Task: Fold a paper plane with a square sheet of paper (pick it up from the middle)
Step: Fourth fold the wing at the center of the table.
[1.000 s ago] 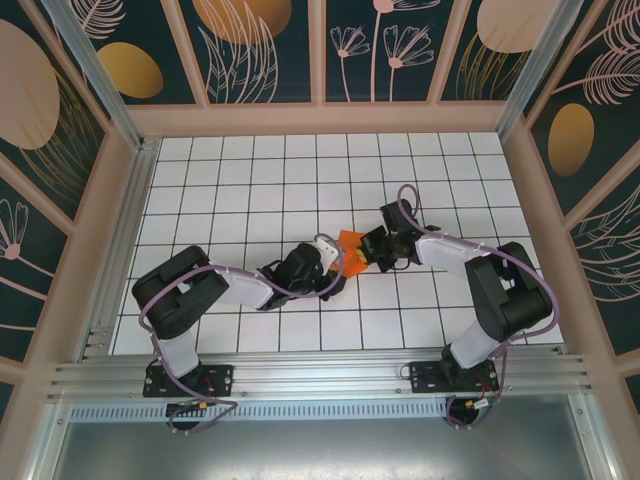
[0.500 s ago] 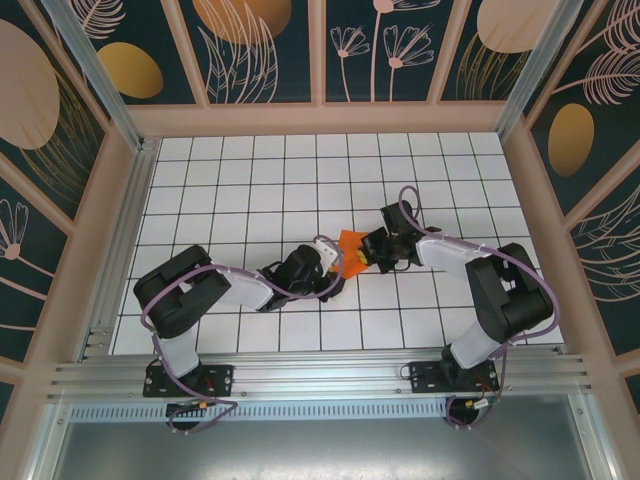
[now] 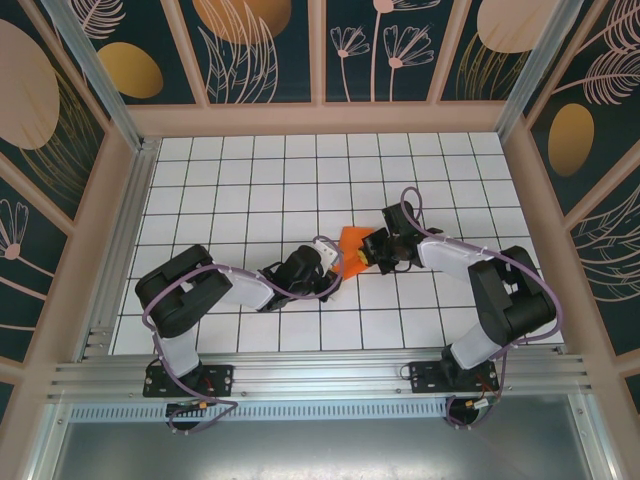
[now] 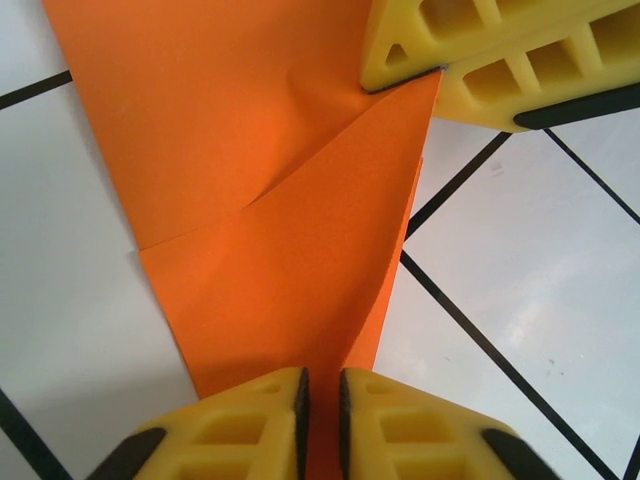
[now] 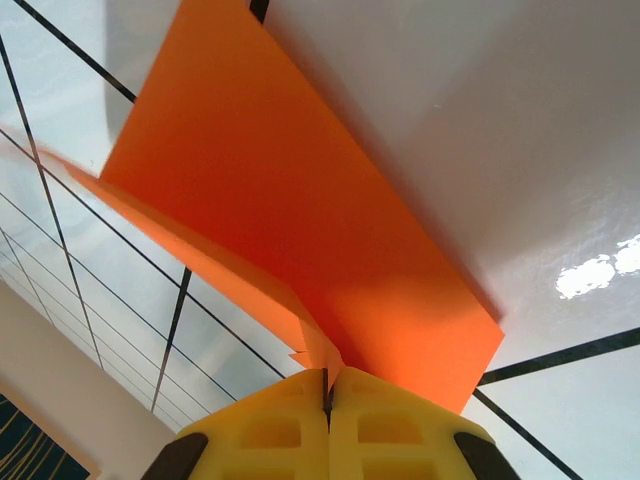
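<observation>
— Table (image 3: 220,190) of white grid tiles is seen from above. Where is the orange sheet (image 3: 350,240) found?
— It is found near the middle, partly folded and creased, stretched between the two arms.
— How is the left claw (image 4: 322,385) set?
— It is closing on the sheet's narrow end.
— And the right claw (image 5: 327,385)?
— It is pinched shut on the opposite folded corner.

No writing, label, brand, number or sign can be read anywhere.
</observation>
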`<state>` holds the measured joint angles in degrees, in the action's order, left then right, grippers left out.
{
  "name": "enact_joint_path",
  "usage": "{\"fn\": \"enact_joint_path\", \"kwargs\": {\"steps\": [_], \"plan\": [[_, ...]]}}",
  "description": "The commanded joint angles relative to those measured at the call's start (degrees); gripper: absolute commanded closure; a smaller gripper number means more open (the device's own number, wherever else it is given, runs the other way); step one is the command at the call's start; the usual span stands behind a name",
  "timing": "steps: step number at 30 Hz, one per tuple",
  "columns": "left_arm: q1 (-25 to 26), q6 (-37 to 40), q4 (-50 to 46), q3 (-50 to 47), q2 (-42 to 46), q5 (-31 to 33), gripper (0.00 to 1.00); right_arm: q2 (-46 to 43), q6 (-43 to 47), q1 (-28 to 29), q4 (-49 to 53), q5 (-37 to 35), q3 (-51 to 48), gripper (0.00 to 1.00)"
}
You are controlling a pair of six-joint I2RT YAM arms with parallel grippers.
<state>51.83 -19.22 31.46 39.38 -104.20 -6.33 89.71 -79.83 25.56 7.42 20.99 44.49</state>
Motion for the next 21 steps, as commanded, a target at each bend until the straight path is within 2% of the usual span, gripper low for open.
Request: {"fn": "enact_joint_path", "kwargs": {"steps": [1, 6, 10, 16, 21], "plan": [[0.37, -0.36, -0.49, -0.79, -0.38, 1.10, 0.89, -1.73, 0.09, -0.34, -0.67, -0.17, -0.68, 0.96], [0.37, -1.99, 1.07, -1.74, -0.27, 1.38, 0.97, -1.67, 2.04, -0.42, -1.11, 0.18, 0.30, 0.82], [0.37, -3.56, 3.08, -2.92, -0.21, 1.23, 1.00, -1.78, 6.93, -1.10, -1.06, 0.46, 2.07, 0.62], [-0.16, -6.05, 5.89, -4.79, 0.19, -0.90, 1.00, -0.39, 16.01, -2.42, 3.34, 1.12, 5.68, 0.54], [-3.04, -9.24, 9.79, -8.32, 1.75, -4.94, 1.00, 0.51, 36.44, -4.41, 5.82, -2.44, 9.17, 0.49]]}}
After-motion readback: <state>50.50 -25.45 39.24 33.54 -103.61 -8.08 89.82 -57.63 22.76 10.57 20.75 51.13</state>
